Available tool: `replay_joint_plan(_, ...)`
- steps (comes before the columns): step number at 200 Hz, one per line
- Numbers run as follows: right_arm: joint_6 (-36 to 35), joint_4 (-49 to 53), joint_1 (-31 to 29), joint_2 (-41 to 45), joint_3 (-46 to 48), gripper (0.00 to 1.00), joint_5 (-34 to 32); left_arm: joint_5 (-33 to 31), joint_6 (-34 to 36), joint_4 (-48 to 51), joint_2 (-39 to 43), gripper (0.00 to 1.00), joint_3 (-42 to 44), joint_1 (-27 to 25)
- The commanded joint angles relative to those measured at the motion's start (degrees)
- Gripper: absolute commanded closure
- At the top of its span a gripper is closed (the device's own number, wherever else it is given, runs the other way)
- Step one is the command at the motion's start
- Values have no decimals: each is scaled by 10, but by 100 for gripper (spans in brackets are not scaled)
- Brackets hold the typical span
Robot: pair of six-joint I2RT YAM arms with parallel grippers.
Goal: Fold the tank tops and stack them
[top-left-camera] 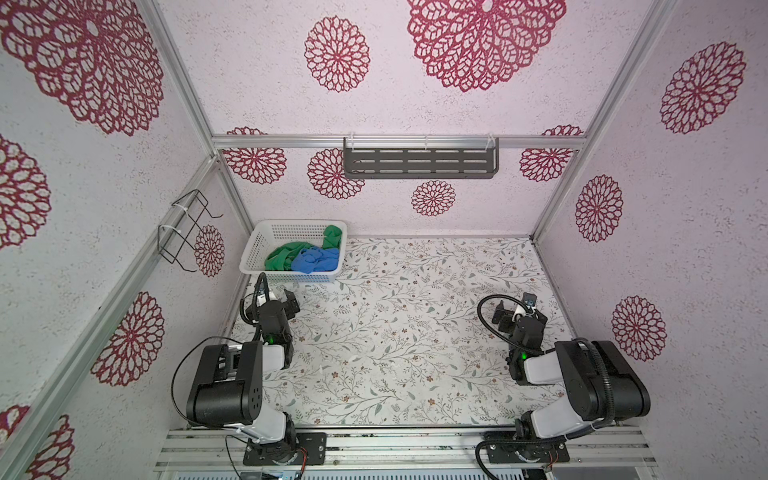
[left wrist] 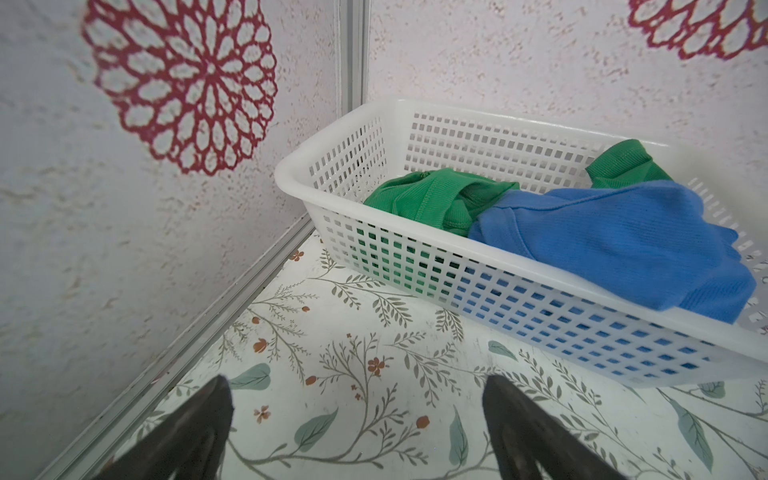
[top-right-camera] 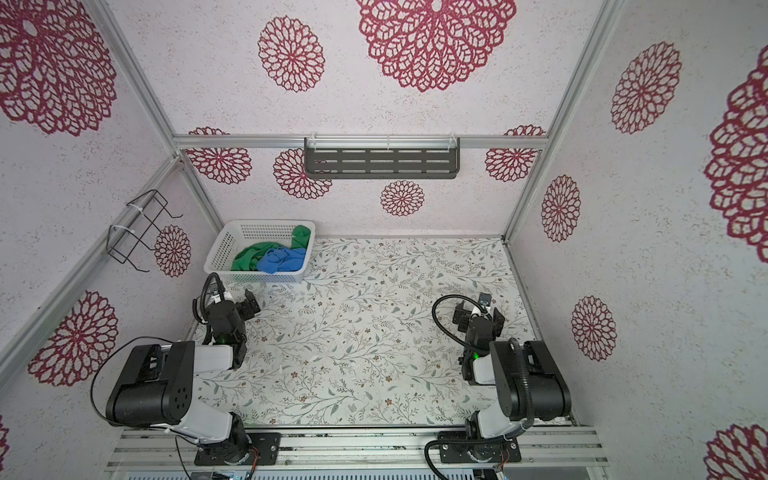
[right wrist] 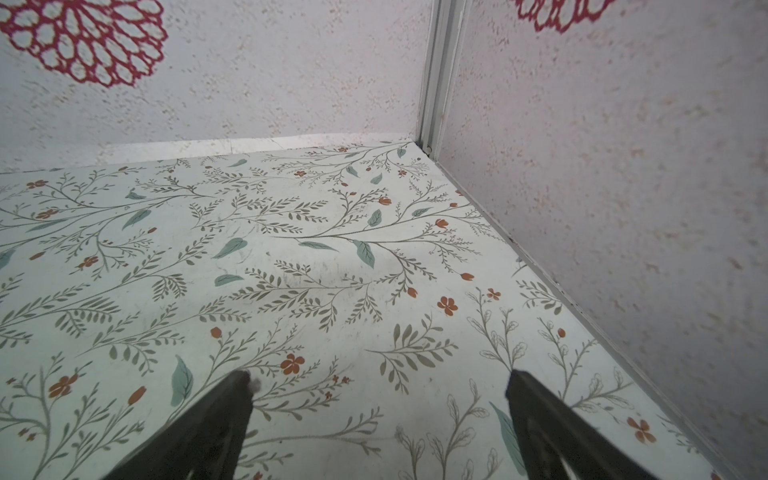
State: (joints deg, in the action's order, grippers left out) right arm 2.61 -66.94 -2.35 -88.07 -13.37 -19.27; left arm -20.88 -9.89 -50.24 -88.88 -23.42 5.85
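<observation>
A white basket (top-left-camera: 254, 249) with perforated walls sits in the far left corner of a floral-patterned worktop (top-left-camera: 415, 340). Both tank tops lie crumpled inside it. The green tank top (top-left-camera: 279, 258) fills the left part, and one end of it drapes up over the far right corner of the rim. The blue tank top (top-left-camera: 312, 261) is bunched on the right, partly over the green one and spilling onto the near rim. The left tool (left wrist: 357, 382) is near the basket's front wall, its jaws spread wide and empty. The right tool (right wrist: 379, 374), well apart near the right wall, is also wide and empty above bare worktop.
</observation>
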Motion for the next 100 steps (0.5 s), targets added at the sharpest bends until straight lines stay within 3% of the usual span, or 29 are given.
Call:
replay_joint_plan(1,6,-24,4,4,-8,1,4,17,2,-16,1,2,-1,4)
replay_joint_plan(8,2,-4,3,29,-16,1,5,14,11,5,17,2,-9,1)
replay_joint_plan(25,33,289,2,154,-111,1,-2,-24,8,182,122,2,-60,-19)
replay_joint_plan(48,58,436,0,264,-151,1,40,-40,-3,351,205,3,-159,-28)
replay_joint_plan(80,83,658,0,256,-242,2,48,43,-3,638,94,2,-416,-28)
replay_joint_plan(100,116,747,0,253,-270,1,89,110,12,710,0,8,-525,-30)
